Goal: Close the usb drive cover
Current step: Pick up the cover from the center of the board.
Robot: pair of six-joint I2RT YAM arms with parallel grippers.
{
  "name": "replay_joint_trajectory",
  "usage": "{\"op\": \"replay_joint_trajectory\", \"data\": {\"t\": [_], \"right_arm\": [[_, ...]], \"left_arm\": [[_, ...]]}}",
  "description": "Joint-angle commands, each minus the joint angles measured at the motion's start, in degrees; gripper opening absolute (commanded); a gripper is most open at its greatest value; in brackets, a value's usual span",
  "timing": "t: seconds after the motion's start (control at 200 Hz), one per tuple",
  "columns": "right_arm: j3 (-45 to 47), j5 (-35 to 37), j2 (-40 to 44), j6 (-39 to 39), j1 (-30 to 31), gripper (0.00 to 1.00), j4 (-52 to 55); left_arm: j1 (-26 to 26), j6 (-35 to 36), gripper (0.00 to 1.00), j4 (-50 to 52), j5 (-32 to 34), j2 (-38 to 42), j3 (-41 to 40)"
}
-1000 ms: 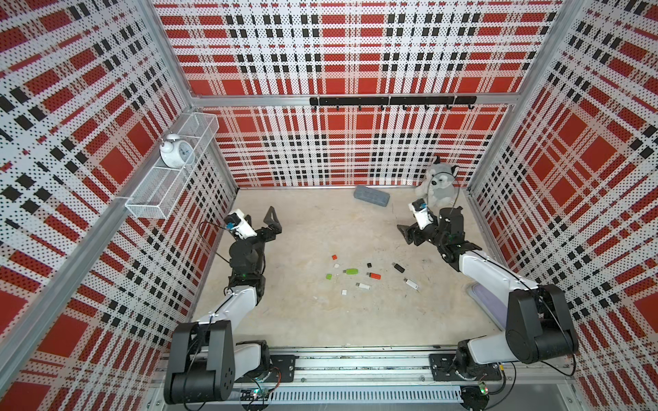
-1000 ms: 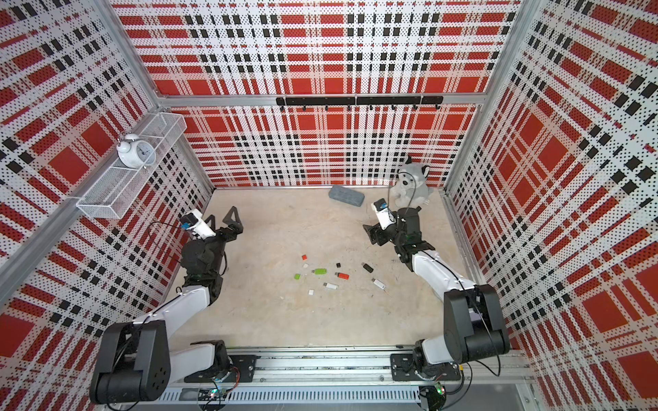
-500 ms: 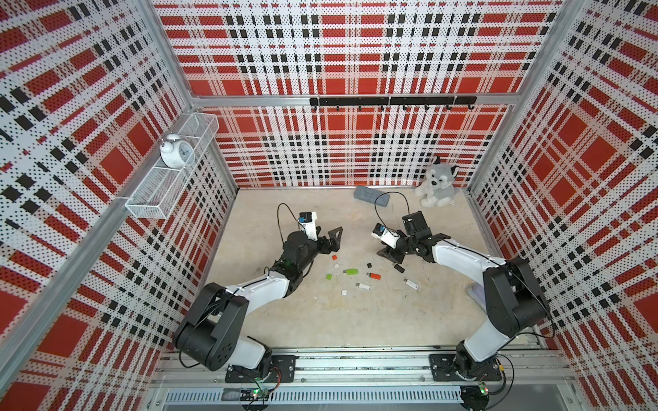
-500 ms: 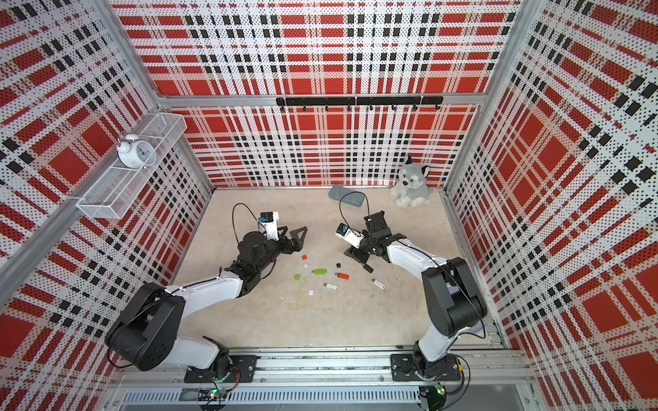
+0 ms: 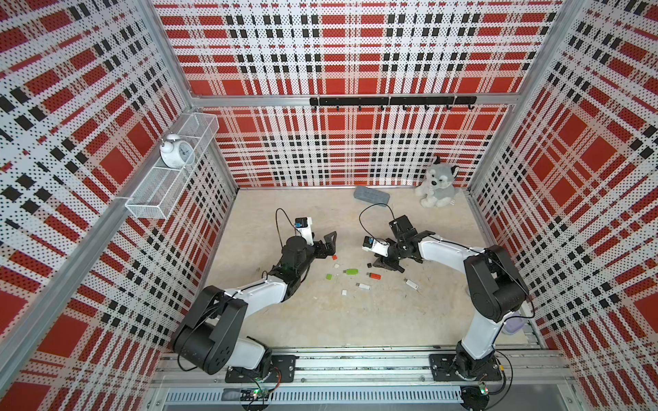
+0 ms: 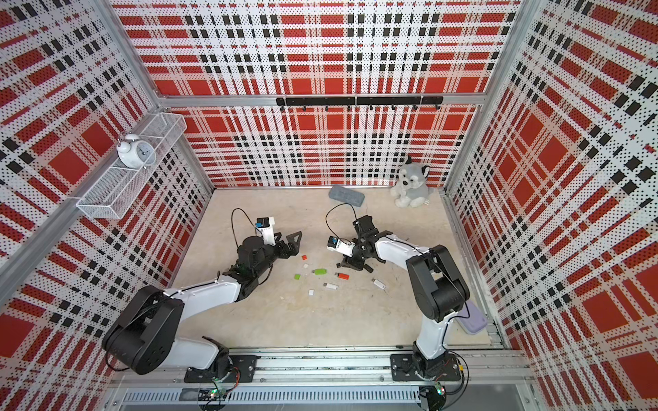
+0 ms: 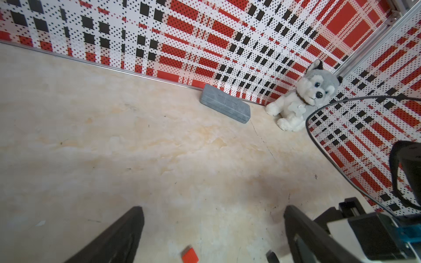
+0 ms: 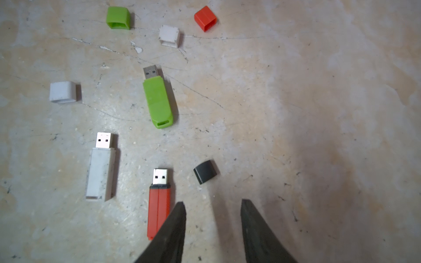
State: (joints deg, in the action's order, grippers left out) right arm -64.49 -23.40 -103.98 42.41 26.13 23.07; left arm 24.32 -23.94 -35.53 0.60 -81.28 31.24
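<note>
Mid-tabletop, our empty right gripper (image 8: 213, 201) hovers half-open by the black cap (image 8: 205, 171).
Closing off-centre may flick it away; our left gripper (image 7: 213, 207) gapes empty.

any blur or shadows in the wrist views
Right wrist view: green drive sharp, right gripper soft-edged up close, broad shadow on the floor past the black cap. Left wrist view: left gripper and red cap slightly blurred, plush husky crisp.
</note>
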Motion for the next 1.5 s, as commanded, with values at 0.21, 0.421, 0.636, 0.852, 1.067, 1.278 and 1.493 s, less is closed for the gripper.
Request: {"op": "replay_joint_trajectory", "data": {"t": [0.21, 0.421, 0.636, 0.852, 1.067, 1.278, 1.493], "right_arm": [[-4.1, -2.0, -4.5, 6.2, 1.1, 0.42, 4.3], [-6.4, -3.3, -6.7, 7.6, 1.1, 0.39, 6.4], [-8.5, -3.4, -8.9, 9.3, 1.2, 0.36, 8.8], [-10.1, -5.3, -10.7, 10.9, 1.1, 0.33, 12.2], [-10.7, -5.0, -11.5, 11.2, 1.1, 0.30, 13.0], [-11.4, -3.3, -12.1, 7.3, 1.1, 0.37, 11.2], [-10.2, -3.4, -10.2, 3.2, 1.3, 0.44, 9.8]], "left_arm": [[-2.2, -0.7, 0.98, -1.8, -0.4, 2.5, -1.9], [-2.4, -0.6, 0.98, -1.8, -1.8, 1.9, -1.9], [-2.4, -0.7, 0.98, -1.8, -2.5, 1.5, -1.7], [-2.6, -0.7, 0.98, -1.7, -3.5, 0.8, -1.4], [-2.5, -1.0, 0.98, -1.7, -4.3, 0.1, -1.0], [-2.5, -1.2, 0.98, -1.7, -4.9, 0.1, -0.7], [-2.6, -1.3, 0.98, -1.7, -4.8, 0.3, -0.7]]}}
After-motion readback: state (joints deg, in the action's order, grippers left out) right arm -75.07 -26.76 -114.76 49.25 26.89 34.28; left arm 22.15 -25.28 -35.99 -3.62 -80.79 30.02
